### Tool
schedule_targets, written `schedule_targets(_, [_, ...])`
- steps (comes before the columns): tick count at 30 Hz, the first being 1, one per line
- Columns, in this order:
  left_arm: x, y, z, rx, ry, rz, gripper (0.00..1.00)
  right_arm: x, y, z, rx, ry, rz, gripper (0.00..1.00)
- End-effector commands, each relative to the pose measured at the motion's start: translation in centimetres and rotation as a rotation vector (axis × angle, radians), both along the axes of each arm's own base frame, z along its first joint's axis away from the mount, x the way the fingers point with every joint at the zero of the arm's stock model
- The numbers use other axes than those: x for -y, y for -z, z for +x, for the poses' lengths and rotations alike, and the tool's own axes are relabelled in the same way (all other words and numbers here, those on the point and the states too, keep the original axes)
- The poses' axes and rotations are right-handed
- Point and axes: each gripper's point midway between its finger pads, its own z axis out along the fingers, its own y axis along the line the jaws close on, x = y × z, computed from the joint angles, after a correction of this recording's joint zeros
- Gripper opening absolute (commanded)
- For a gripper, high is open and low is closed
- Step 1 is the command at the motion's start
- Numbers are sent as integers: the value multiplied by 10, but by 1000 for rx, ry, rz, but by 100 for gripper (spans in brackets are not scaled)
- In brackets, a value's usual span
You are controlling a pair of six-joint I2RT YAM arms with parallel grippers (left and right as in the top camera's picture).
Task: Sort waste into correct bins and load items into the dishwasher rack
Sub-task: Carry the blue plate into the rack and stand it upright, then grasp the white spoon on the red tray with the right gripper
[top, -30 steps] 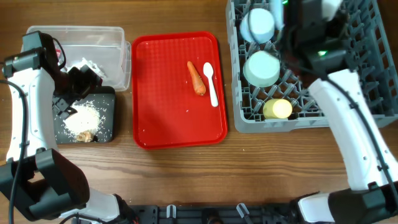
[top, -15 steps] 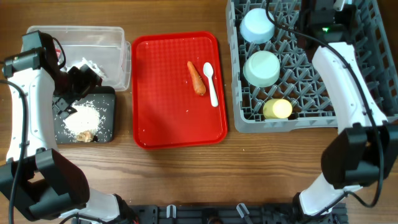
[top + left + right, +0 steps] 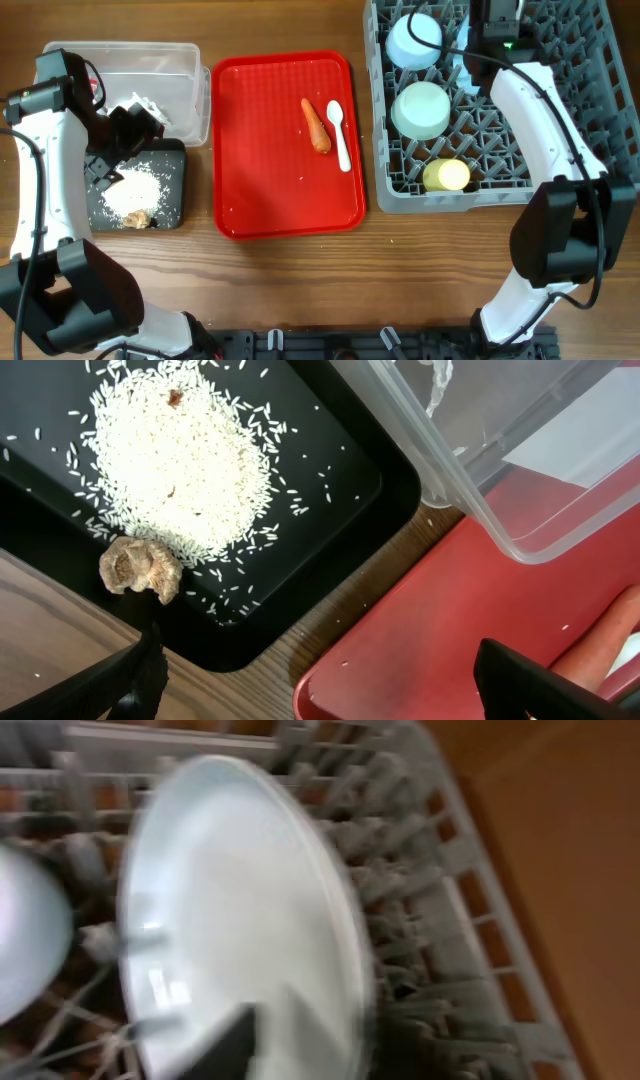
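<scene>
Right, right gripper first: its wrist view is smeared and shows only one dark finger at the bottom edge, so I cannot tell whether the jaws are spread or pinching anything. Just beyond that finger the light blue plate stands on edge among the pegs of the dishwasher rack, at the rack's far side, tilted a little. Whether the finger touches the plate's face, can't say.

Step in hand, as I read it: seating the plate in the rack. Next move calls for the jaws to come clear of the rim without knocking the plate over (pegs crowd both sides), then over to the white spoon, which lies on the red tray just right of the carrot.

The light blue bowl, pale green bowl and yellow cup sit in the rack's left column.

Left gripper: fingers spread wide, nothing between them, hovering at the black tray's far edge. Rice and brown food bit lie in that tray; clear tub is just behind it.
</scene>
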Motion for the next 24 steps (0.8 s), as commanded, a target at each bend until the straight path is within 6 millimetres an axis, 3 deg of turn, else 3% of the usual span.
schedule_targets(1, [-1,-2,1,10,-15,-4,100,-21,-3,1,20,-49,115,100])
schedule_targets(4, [-1,-2,1,10,-15,-4,100,-57,-38,-12,67,-169,325,100])
schedule_targets(5, [-1,-2,1,10,-15,-4,100,-88,-57,-24,77,-288,474,100])
schedule_targets(8, [-1,-2,1,10,-15,-4,100,-150,-92,-55,68,-525,749,100])
schedule_targets(13, [1,-2,0,7,-13,-10,100,-259,-100,-111,-111,-893,1019,100])
schedule_targets(14, [4,-2,1,10,-11,-27,100,-267,-100,-114,-118,-916,1022,100])
schedule_targets(17, [11,-3,1,13,-1,-64,100,-288,-84,-118,-160,-915,960,100])
schedule_targets(19, [17,-3,1,9,16,-66,100,-297,-57,-115,-199,-808,870,98])
schedule_targets(21, [26,-3,4,12,44,-65,100,-303,-32,-111,-227,-722,809,86])
schedule_targets(24, [43,-3,7,12,97,-65,100,-317,9,-109,-292,-620,769,84])
